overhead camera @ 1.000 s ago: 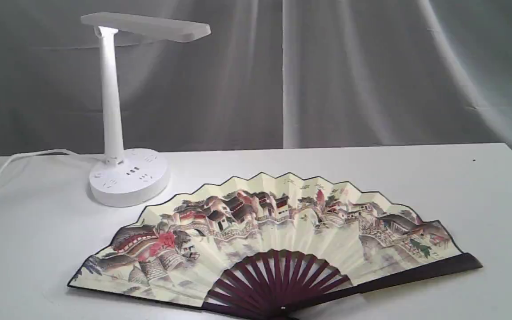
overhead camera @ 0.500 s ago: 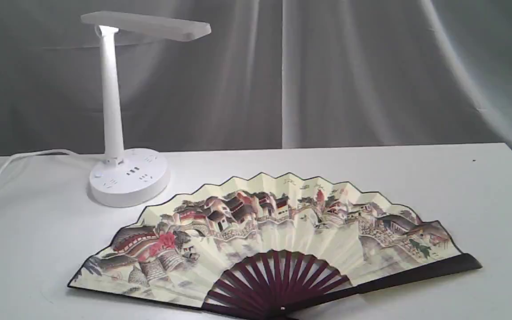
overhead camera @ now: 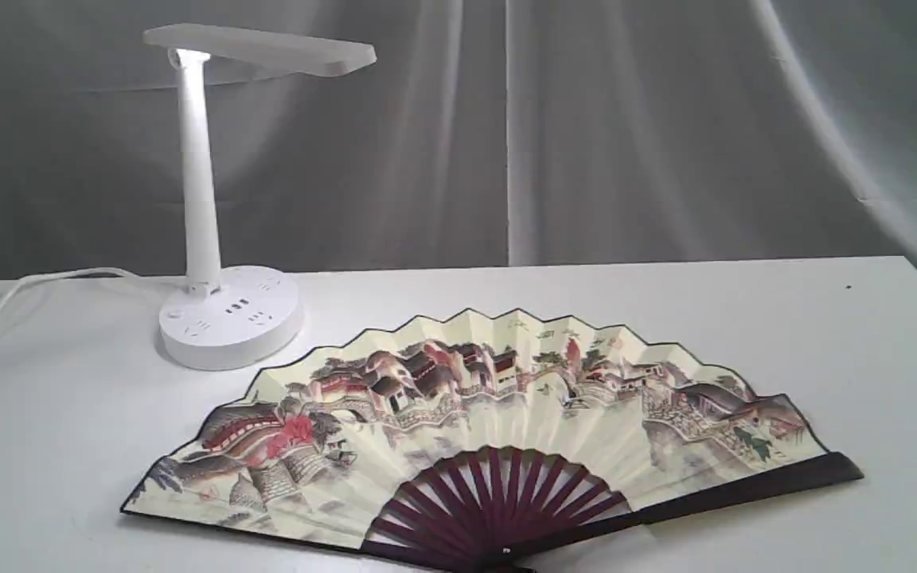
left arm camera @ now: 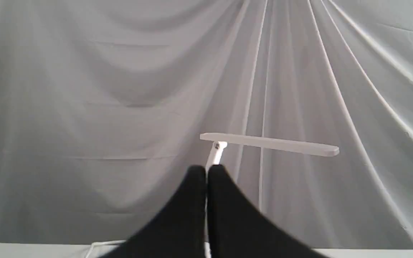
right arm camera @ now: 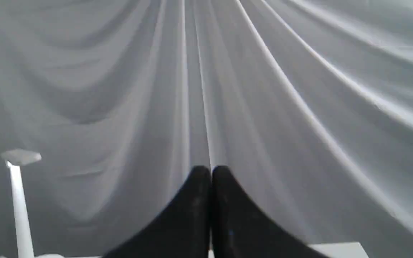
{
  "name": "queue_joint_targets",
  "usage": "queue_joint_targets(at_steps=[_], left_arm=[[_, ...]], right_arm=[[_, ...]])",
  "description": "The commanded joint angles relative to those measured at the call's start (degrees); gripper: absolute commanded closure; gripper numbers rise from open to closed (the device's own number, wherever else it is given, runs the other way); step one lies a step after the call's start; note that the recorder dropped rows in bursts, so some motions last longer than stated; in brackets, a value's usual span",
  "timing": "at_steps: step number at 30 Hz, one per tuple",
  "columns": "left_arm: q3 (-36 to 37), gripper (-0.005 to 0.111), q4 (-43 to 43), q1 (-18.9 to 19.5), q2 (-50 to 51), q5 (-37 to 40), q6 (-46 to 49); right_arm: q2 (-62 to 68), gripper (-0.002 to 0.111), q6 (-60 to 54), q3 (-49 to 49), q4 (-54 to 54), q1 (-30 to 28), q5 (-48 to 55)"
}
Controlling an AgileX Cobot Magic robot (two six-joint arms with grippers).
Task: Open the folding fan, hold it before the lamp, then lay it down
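Only exterior view: folding fan [overhead camera: 474, 430]

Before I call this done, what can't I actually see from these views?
- Exterior view: the folding fan has its bottom tip cut by the lower edge; the cord of the lamp runs off the left edge; neither arm shows.
- Left wrist view: shut jaws hide the lamp's base; no fan in frame.
- Right wrist view: no fan either.

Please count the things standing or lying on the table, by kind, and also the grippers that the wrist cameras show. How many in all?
Folding fan: 1
Lamp: 1
Grippers: 2, the left gripper and the right gripper, both shut and empty
Total: 4
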Motion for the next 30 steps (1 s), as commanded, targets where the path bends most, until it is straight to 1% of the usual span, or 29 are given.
queue_joint_targets(at_steps=[1,3,5,9,11,12,16,19,21,23,25,27,29,30], left_arm=[[6.4,0.107,1.9,0.0,0.0,-7.1,0.3],[10.6,0.107,3.8,0.0,0.0,-7.9,0.0],[14.1,0.107,3.8,0.0,0.0,-7.8,0.0],[20.9,0.107,1.6,0.0,0.0,-9.2,0.0],[24.7,0.107,0.3,0.0,0.0,-12.3,0.0],[26.2,0.107,-0.5,0.0,0.0,-15.6,0.0],[31.2,0.107,-2.9,0.0,0.0,-22.6,0.0],[34.5,0.107,-2.9,0.0,0.0,-25.3,0.0],[36.8,0.107,-1.7,0.0,0.0,-25.9,0.2],[39.5,0.107,0.2,0.0,0.0,-25.9,0.2],[42.1,0.107,1.5,0.0,0.0,-26.2,0.4],[44.5,0.107,1.6,0.0,0.0,-29.2,0.4],[46.0,0.107,1.6,0.0,0.0,-29.2,0.1],[46.9,0.107,1.6,0.0,0.0,-29.6,0.1]], right_arm=[[-0.2,0.108,-1.1,3.1,0.9,0.0,-6.9],[-0.2,0.108,-1.6,5.2,0.9,0.0,-8.9],[-0.2,0.108,-2.2,7.6,0.9,0.0,-10.1],[-0.2,0.108,-2.7,11.0,1.9,0.0,-11.6],[-0.2,0.108,-2.7,12.5,2.6,0.0,-13.8],[-0.2,0.108,-2.7,13.5,2.6,0.0,-14.9],[-0.2,0.108,-2.7,20.0,3.2,0.0,-21.1],[-0.2,0.108,-4.4,25.7,2.2,0.0,-27.7],[-0.2,0.108,-5.9,29.6,2.2,0.0,-30.9],[-0.2,0.108,-8.1,34.6,0.9,0.0,-36.7],[-0.2,0.108,-8.4,38.5,0.3,0.0,-39.1],[-0.2,0.108,-8.4,41.3,0.3,0.0,-39.2],[-0.2,0.108,-8.4,41.6,0.3,0.0,-38.4],[-0.2,0.108,-8.4,41.6,0.3,0.0,-34.8]])
